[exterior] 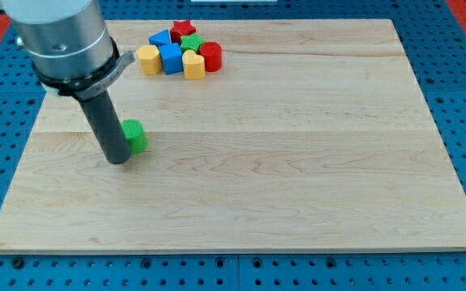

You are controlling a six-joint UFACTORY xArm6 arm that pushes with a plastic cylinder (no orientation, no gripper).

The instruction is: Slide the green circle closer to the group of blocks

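Wooden board [298, 162] on blue pegboard; green circle [136, 136] touching my tip [118, 160] on its right, holding nothing; block group [178, 50] well apart near top edge

A thick silver-grey metal cylinder [59, 32] is showing as the arm's last segment, ringed below by a black collar [83, 74] with a small side tab. A straight dark grey rod [108, 125] is narrowing from it, ending at my tip [118, 162].
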